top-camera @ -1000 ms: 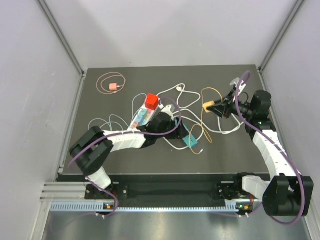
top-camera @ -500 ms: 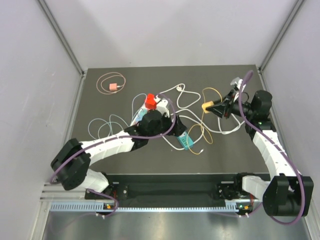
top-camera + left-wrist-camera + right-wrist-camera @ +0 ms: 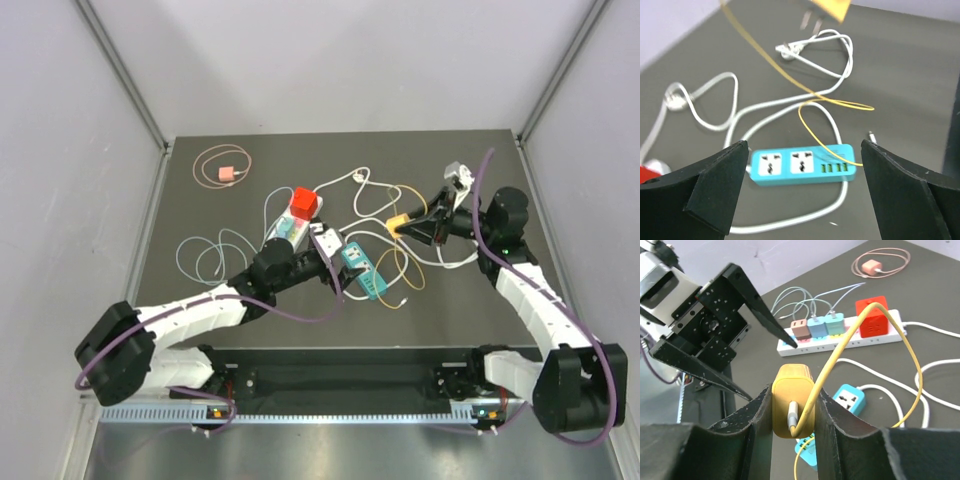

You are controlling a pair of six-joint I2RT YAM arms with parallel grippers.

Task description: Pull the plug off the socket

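Note:
The teal socket strip (image 3: 361, 270) lies flat on the dark table, its outlets bare (image 3: 804, 165). The yellow plug (image 3: 792, 404) hangs in the air above and to the right of the strip (image 3: 850, 399), apart from it. My right gripper (image 3: 792, 396) is shut on the plug's sides, and the plug's yellow cable (image 3: 910, 357) loops up from its back end. In the top view the plug (image 3: 398, 222) sits at the right gripper's (image 3: 404, 226) tip. My left gripper (image 3: 804, 145) stands open above the strip's left end, holding nothing (image 3: 332, 256). The plug's prongs (image 3: 810, 21) show at the top of the left wrist view.
A white power strip (image 3: 292, 222) with a red cube adapter (image 3: 304, 203) and several small chargers lies behind the left gripper. A pink charger with a coiled cable (image 3: 228, 172) sits far left. White cables (image 3: 205, 255) loop across the table. Walls stand close on both sides.
The left gripper has opened wide and risen well above the teal strip. The right gripper has carried the yellow plug a little to the left.

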